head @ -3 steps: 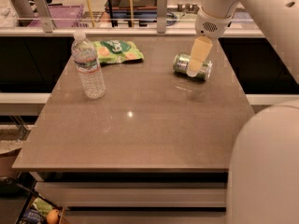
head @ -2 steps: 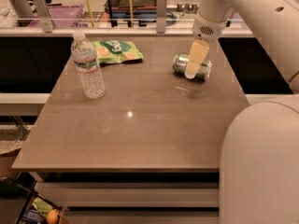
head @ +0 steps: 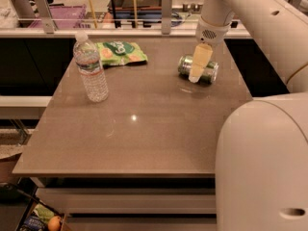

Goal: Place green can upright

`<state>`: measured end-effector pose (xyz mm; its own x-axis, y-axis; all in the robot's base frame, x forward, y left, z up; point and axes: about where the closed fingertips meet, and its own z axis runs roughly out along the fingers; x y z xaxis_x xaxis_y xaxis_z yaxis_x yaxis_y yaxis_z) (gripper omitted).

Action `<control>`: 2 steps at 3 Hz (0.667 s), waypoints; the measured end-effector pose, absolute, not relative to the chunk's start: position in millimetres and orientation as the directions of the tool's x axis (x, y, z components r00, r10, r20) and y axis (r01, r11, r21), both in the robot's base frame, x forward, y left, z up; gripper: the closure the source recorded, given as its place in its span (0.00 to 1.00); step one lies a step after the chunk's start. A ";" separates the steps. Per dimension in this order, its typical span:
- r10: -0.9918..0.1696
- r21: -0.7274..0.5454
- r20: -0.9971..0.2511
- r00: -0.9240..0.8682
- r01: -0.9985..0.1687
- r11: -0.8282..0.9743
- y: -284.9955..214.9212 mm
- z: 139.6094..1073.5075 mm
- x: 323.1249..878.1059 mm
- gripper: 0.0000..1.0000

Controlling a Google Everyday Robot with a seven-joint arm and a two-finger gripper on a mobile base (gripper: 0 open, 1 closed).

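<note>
The green can lies on its side at the back right of the brown table, its long axis running left to right. My gripper reaches down from the arm at the upper right. It is at the can, and its pale tip covers the can's middle. The can's two ends show on either side of the tip.
A clear water bottle stands upright at the back left. A flat green snack bag lies behind it. A counter with railing posts runs along the far edge. My white body fills the lower right.
My gripper has come down slightly and a little to the left, closer onto the can. The can, bottle and bag have not moved.
</note>
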<state>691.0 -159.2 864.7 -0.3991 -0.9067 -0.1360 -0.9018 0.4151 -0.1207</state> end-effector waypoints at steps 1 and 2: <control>-0.904 -0.124 -0.122 -0.410 -0.898 0.423 -159.8 861.3 693.9 0.00; -0.902 -0.126 -0.113 -0.416 -0.895 0.428 -160.2 859.2 695.7 0.00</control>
<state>695.7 -160.2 859.2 -0.4160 -0.9023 -0.1130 -0.8949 0.4283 -0.1256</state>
